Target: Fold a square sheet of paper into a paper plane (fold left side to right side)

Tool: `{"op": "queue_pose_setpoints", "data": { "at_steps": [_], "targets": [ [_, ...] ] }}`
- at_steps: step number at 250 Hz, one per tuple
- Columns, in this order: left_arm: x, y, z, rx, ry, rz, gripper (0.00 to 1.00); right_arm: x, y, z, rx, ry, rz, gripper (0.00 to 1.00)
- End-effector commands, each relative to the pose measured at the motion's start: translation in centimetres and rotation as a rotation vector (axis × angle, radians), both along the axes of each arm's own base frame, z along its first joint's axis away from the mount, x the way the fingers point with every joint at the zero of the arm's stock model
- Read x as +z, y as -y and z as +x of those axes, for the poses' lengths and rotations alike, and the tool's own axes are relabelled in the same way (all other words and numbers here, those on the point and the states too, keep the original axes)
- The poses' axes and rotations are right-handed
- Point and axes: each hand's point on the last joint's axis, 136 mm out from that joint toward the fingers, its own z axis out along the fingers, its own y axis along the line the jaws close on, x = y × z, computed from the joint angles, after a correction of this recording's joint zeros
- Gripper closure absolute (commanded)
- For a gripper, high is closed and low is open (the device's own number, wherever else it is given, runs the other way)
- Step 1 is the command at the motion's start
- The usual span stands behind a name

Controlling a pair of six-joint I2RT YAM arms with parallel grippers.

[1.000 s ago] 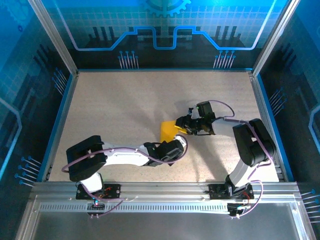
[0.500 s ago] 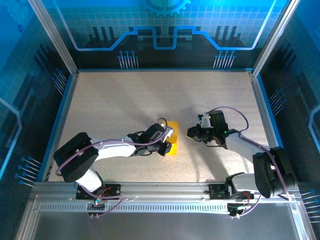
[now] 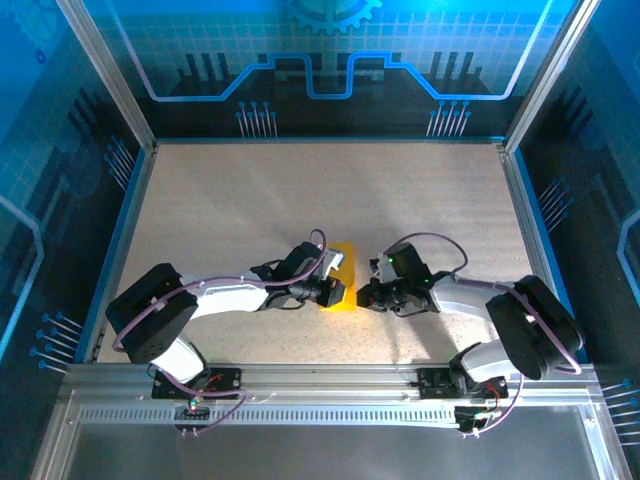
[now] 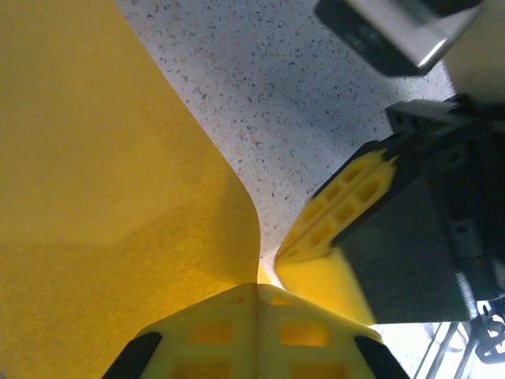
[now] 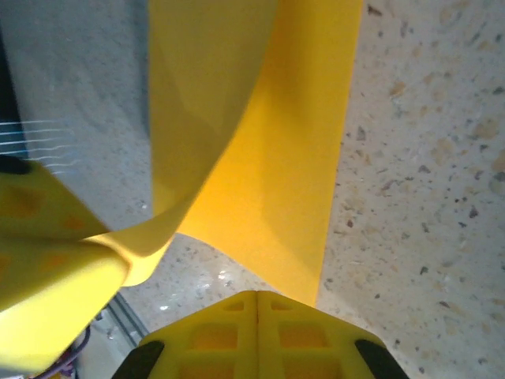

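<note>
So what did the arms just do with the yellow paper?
The left gripper turned almost in place at the square sheet of paper. The right gripper left the paper's far right corner, swung nearer and shut beside its near edge. The paper now looks narrower, folded over. The table stayed the same.

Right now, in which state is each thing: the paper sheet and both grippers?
square sheet of paper: partly folded, one flap curled up off the table.
left gripper: shut on the sheet's curled flap.
right gripper: shut, tips at the sheet's edge; whether it grips is unclear.
</note>
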Motion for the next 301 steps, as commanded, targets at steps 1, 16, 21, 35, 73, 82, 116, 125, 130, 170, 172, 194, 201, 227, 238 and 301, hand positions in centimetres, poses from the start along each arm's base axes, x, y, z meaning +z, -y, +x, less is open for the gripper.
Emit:
{"op": "queue_pose_setpoints", "data": {
  "at_steps": [1,16,21,35,73,82,116,125,130,170,172,194,201,227,238,301],
  "targets": [
    [0.1,-0.4,-0.1,0.009,-0.015,-0.024,1.00,0.0,-1.0,0.9,0.003,0.021,-0.011,1.00],
    [0.2,-0.4,0.0,0.014,-0.017,-0.028,1.00,-0.2,-1.4,0.9,0.013,0.015,-0.013,1.00],
    [0.1,-0.5,-0.1,0.015,-0.019,-0.027,1.00,-0.2,-1.5,0.8,0.017,0.013,-0.014,1.00],
    [0.0,-0.6,0.0,0.018,-0.022,-0.026,1.00,-0.5,-1.5,0.7,0.021,0.005,-0.024,1.00],
    [-0.1,-0.9,0.1,0.024,-0.027,-0.024,1.00,-1.2,-1.0,0.5,0.018,-0.016,-0.064,1.00],
    [-0.1,-0.8,0.1,0.022,-0.028,-0.028,1.00,-1.5,-0.9,0.3,0.020,-0.025,-0.074,1.00],
    [-0.2,-0.9,0.1,0.016,-0.037,-0.035,1.00,-2.5,-0.5,-0.1,0.021,-0.060,-0.115,1.00],
    [-0.2,-0.9,0.1,0.015,-0.038,-0.037,1.00,-2.7,-0.3,-0.2,0.022,-0.065,-0.125,1.00],
    [-0.2,-0.9,0.2,0.018,-0.039,-0.038,1.00,-2.8,-0.2,-0.3,0.022,-0.069,-0.131,1.00],
    [-0.3,-1.2,0.3,0.021,-0.045,-0.034,1.00,-3.3,0.4,-0.6,0.028,-0.082,-0.177,1.00],
    [-0.3,-1.2,0.3,0.021,-0.046,-0.032,1.00,-3.3,0.4,-0.6,0.029,-0.082,-0.178,1.00],
    [-0.5,-1.5,0.4,0.022,-0.053,-0.025,1.00,-3.3,0.6,-0.7,0.032,-0.080,-0.188,1.00],
    [-0.5,-1.6,0.4,0.019,-0.056,-0.025,1.00,-3.2,0.6,-0.6,0.032,-0.079,-0.186,1.00],
    [-0.7,-1.9,0.5,0.012,-0.058,-0.024,1.00,-3.3,0.6,-0.7,0.035,-0.080,-0.185,1.00],
    [-0.9,-2.1,0.6,0.012,-0.061,-0.019,1.00,-3.3,0.5,-0.7,0.038,-0.080,-0.183,1.00],
    [-2.0,-2.9,1.7,0.013,-0.101,-0.002,1.00,-3.7,0.5,-1.0,0.038,-0.092,-0.187,1.00]
  ]
}}
